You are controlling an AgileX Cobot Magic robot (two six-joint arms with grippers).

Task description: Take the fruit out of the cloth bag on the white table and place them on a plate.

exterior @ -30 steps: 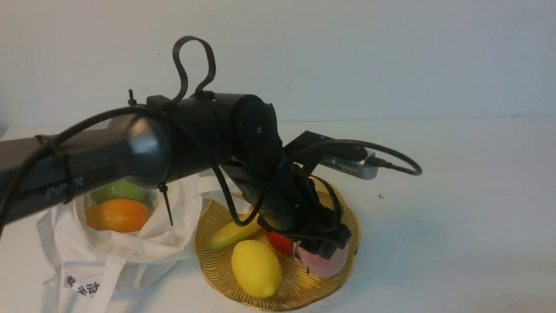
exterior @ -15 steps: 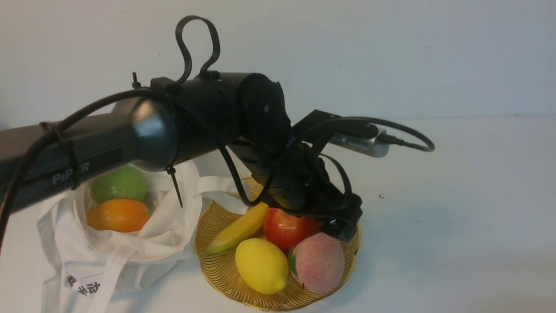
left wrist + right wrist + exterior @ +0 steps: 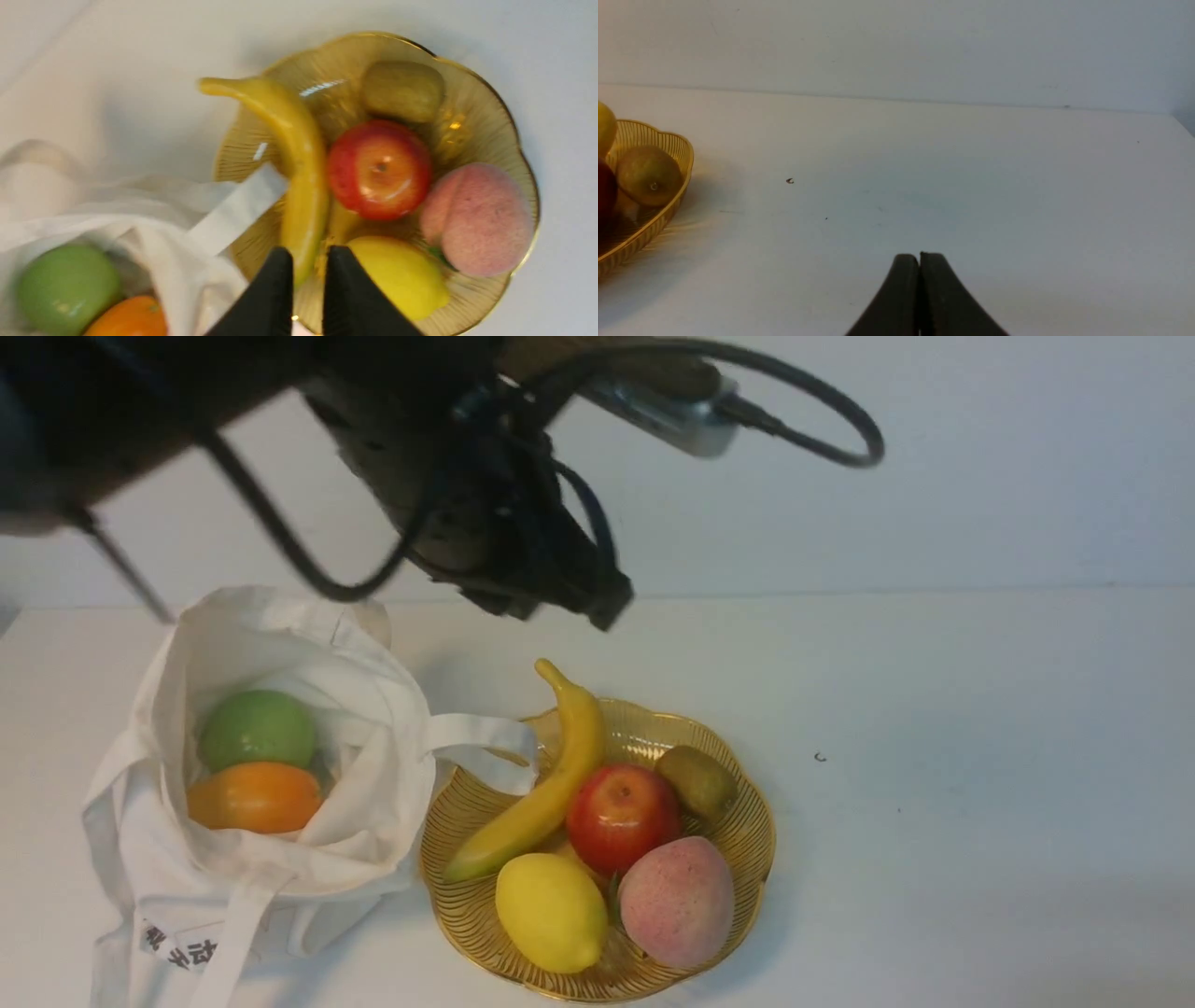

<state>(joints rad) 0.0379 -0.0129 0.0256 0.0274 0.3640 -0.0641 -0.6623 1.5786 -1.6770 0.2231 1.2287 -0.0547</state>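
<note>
The speckled pink peach (image 3: pixel 677 901) lies in the golden plate (image 3: pixel 752 788) at its front right; it also shows in the left wrist view (image 3: pixel 476 219). The round green fruit (image 3: pixel 257 728) and the oval orange fruit (image 3: pixel 254 796) lie inside the open white cloth bag (image 3: pixel 373 784) on the white table (image 3: pixel 934 756). My left gripper (image 3: pixel 597 602) hangs high above the plate's back, empty, its jaws a little apart (image 3: pixel 308 254). My right gripper (image 3: pixel 919 255) is shut and empty, low over bare table to the right of the plate (image 3: pixel 686 156).
The plate also holds a banana (image 3: pixel 551 784), a red apple (image 3: pixel 621 817), a yellow lemon (image 3: pixel 551 910) and a brown kiwi (image 3: pixel 698 782). A bag strap (image 3: pixel 481 733) lies over the plate's left rim. A wall stands behind the table.
My left gripper let go of the peach in the plate, then rose and pulled back toward the left. The peach stays in the plate.
</note>
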